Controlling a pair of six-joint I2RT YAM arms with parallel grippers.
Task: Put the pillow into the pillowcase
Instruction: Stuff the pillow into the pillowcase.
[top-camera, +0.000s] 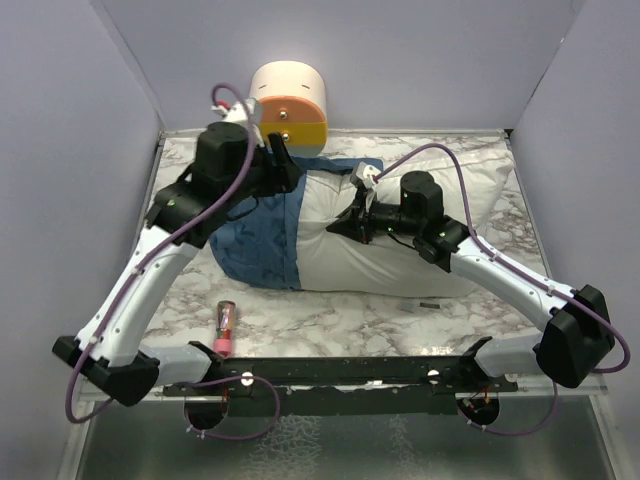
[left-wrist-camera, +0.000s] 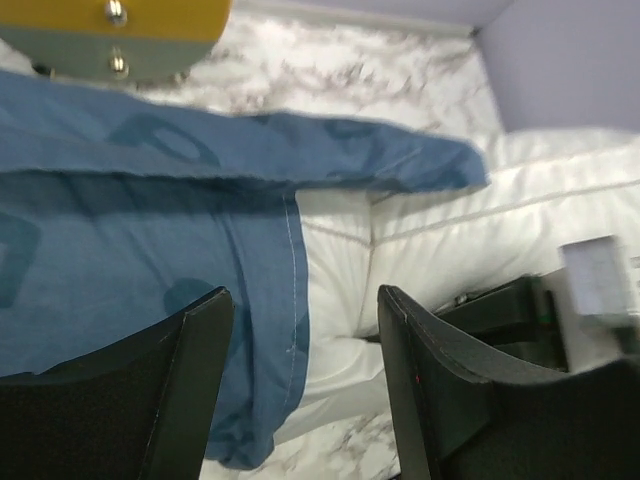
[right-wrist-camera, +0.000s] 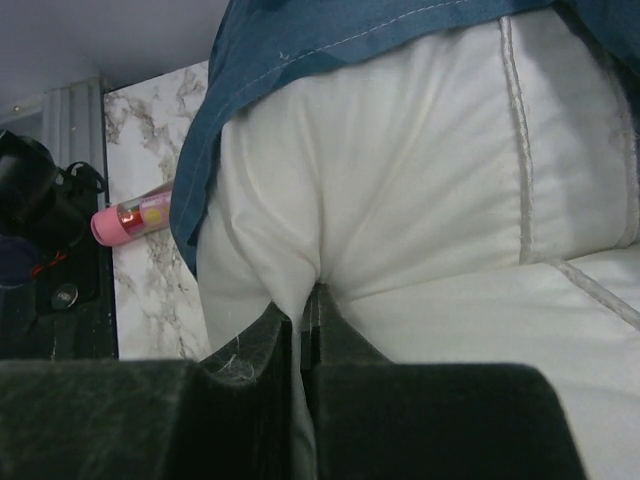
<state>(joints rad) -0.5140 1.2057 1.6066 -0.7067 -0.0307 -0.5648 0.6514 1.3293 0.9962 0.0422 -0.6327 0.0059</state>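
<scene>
The white pillow (top-camera: 400, 255) lies across the marble table, and its left end sits inside the blue pillowcase (top-camera: 255, 245). My right gripper (top-camera: 342, 224) is shut on a pinched fold of the pillow's fabric (right-wrist-camera: 400, 180), just right of the pillowcase hem (right-wrist-camera: 300, 40). My left gripper (top-camera: 285, 165) hovers at the far upper edge of the pillowcase. In the left wrist view it (left-wrist-camera: 305, 385) stands open, with nothing between the fingers (left-wrist-camera: 190, 390). Below it lie the pillowcase's hem (left-wrist-camera: 270, 330) and the pillow (left-wrist-camera: 480, 230).
A cream-and-orange cylinder (top-camera: 290, 105) stands at the back, just behind my left gripper. A pink bottle (top-camera: 226, 328) lies near the front left, and a small dark item (top-camera: 430, 303) near the pillow's front edge. Pale lavender walls close in the left, right and back.
</scene>
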